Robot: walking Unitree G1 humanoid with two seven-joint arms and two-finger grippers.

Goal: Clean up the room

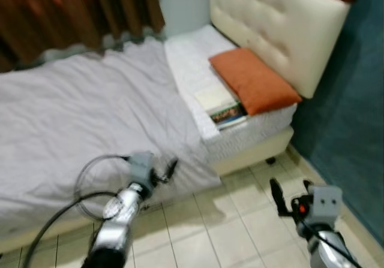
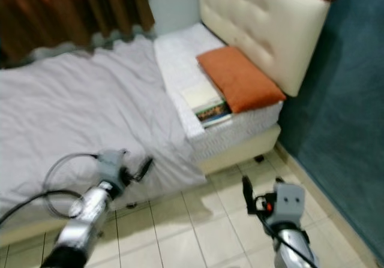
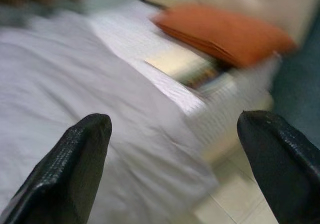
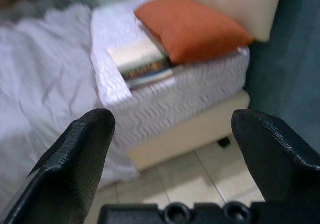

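Note:
A bed with a rumpled pale grey duvet [image 1: 90, 112] stands ahead. Near its head lies an orange pillow [image 1: 255, 79] on the white mattress. Beside the pillow sits a small stack of books [image 1: 222, 106], a cream one on top of a colourful one. My left gripper [image 1: 171, 167] is open at the duvet's hanging edge, with nothing between its fingers [image 3: 75, 169]. Over the tiled floor, short of the bed's corner, my right gripper [image 1: 292, 190] is open and empty. The right wrist view looks towards the books [image 4: 142, 61] and the pillow [image 4: 192, 26].
A cream padded headboard [image 1: 276, 22] stands against a teal wall [image 1: 354, 118] on the right. Brown curtains [image 1: 72, 10] hang behind the bed. Pale floor tiles [image 1: 240, 220] run between me and the bed base. A dark bed foot [image 1: 271, 159] shows under the corner.

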